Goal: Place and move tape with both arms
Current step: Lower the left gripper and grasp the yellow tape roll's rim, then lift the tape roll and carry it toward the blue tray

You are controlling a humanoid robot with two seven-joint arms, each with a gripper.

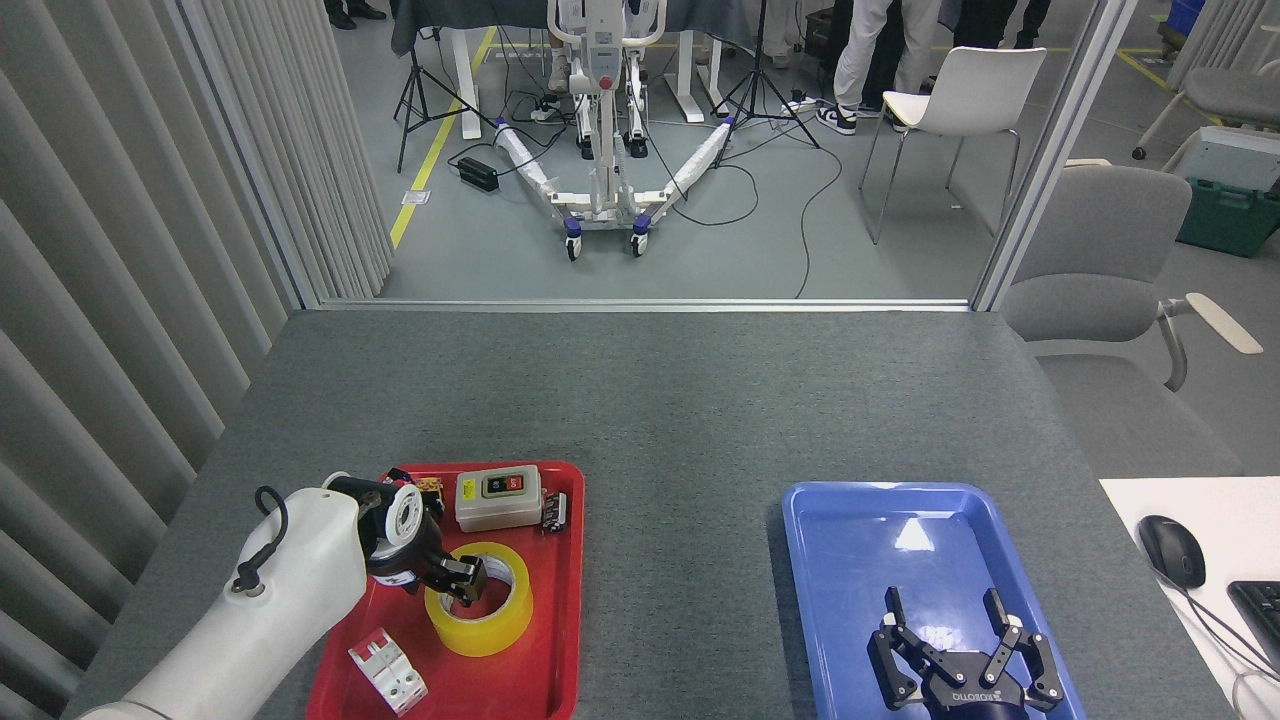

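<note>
Left hand [462,580] grip on tape [480,600] wall unclear, could slip on lift; right hand [955,655] wide, idle.

One left claw [462,583] fingertip inside tape [480,600] core, the other outside.

The tape [480,600] is translucent yellow with a white inner ring and lies in a bright red tray [545,660], along with a white clip [388,677] and a pale grey box [498,497] showing one black and one red button. The other tray [830,560] is glossy blue. The left arm [270,610] is white, both grippers [462,582] [962,660] are black, and the table [660,400] is speckled dark grey.
</note>
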